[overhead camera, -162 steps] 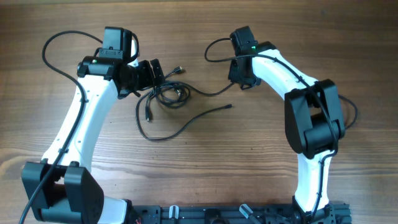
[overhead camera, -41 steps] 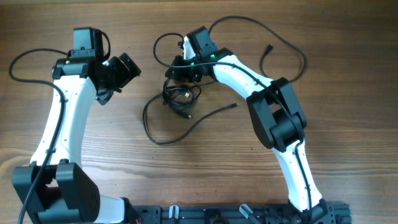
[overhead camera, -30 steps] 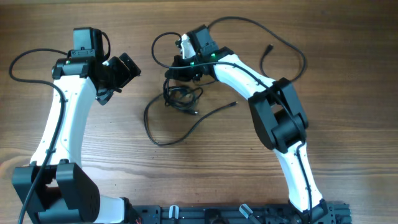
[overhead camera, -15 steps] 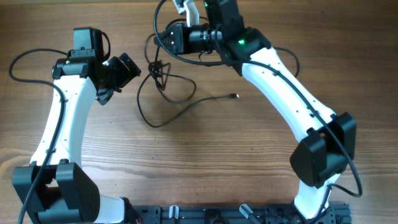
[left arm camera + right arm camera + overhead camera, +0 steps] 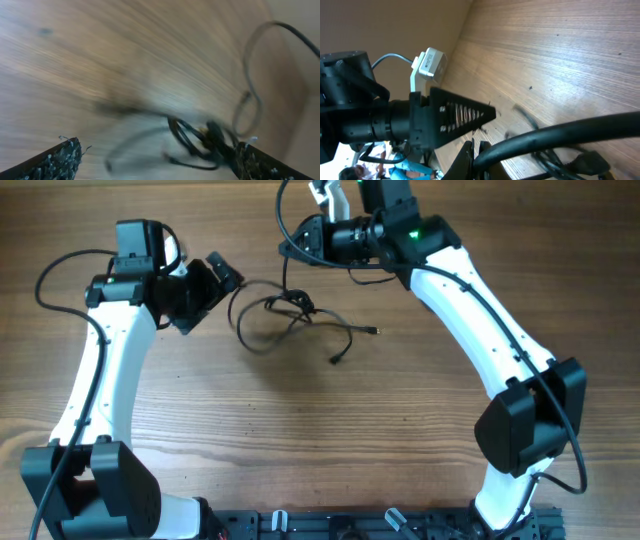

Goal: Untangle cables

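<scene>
1. The thin black cables [image 5: 290, 312] lie toward the far side of the brown wood-grain surface [image 5: 300, 440], between the two arms. They are bunched into a loose knot of overlapping loops.
2. One wide loop bulges out of the knot to the left, toward the left pincer [image 5: 212, 298]. Two free strands trail off to the right and toward the near side. Each ends in a small plug, and the two ends lie apart from one another.
3. One strand rises straight from the knot to the tip of the right pincer [image 5: 292, 242], which hangs just beyond the bundle and points left.
4. The right pincer is pinched closed on that strand. In the right wrist view its black fingertips show closed at the bottom edge.
5. A thick black arm wire [image 5: 560, 132] crosses the foreground of the right wrist view and hides part of what lies below it.
6. The left pincer is spread wide and holds nothing. It sits just beside the wide loop; whether it touches the loop cannot be told.
7. The left wrist view is blurred. Its two speckled fingertips [image 5: 62, 157] stand at the bottom corners, and the knot shows between them on the wood ahead, nearer the right-hand fingertip.
</scene>
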You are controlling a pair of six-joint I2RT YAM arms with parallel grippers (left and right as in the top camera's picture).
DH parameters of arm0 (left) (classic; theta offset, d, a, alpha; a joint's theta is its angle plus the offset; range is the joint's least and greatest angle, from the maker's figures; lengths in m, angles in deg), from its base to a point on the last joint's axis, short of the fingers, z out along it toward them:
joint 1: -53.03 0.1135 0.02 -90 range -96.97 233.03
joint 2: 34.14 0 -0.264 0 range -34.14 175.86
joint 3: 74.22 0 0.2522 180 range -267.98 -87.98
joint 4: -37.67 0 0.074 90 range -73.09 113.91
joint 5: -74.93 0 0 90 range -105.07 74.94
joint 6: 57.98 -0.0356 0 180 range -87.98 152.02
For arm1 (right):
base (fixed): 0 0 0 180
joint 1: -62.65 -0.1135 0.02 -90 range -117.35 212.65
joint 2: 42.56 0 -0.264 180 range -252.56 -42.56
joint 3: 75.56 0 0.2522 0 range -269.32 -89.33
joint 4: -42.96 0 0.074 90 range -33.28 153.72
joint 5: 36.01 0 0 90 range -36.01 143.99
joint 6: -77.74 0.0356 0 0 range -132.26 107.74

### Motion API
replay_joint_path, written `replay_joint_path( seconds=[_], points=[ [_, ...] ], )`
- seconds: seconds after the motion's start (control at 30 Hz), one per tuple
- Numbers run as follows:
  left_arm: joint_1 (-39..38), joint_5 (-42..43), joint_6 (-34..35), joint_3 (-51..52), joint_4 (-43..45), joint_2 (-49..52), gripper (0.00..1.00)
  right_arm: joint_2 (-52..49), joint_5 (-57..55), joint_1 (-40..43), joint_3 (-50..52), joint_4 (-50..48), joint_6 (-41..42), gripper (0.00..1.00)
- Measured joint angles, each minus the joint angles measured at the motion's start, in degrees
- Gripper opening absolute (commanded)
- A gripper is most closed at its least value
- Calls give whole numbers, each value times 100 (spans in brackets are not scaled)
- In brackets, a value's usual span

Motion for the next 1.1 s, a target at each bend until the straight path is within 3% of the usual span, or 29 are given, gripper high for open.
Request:
replay_joint_path(
  seconds=[0.33, 0.63, 1.1],
  points=[
    [-413, 820, -446, 603, 306, 9, 100, 2, 13, 138, 0, 55, -4, 4],
    [-837, 927, -549, 1226, 1528, 37, 95, 0, 22, 181, 0, 297, -7, 4],
    [-903, 448, 1259, 1360, 2667, 63, 96, 2, 22, 181, 0, 339, -48, 4]
  ],
)
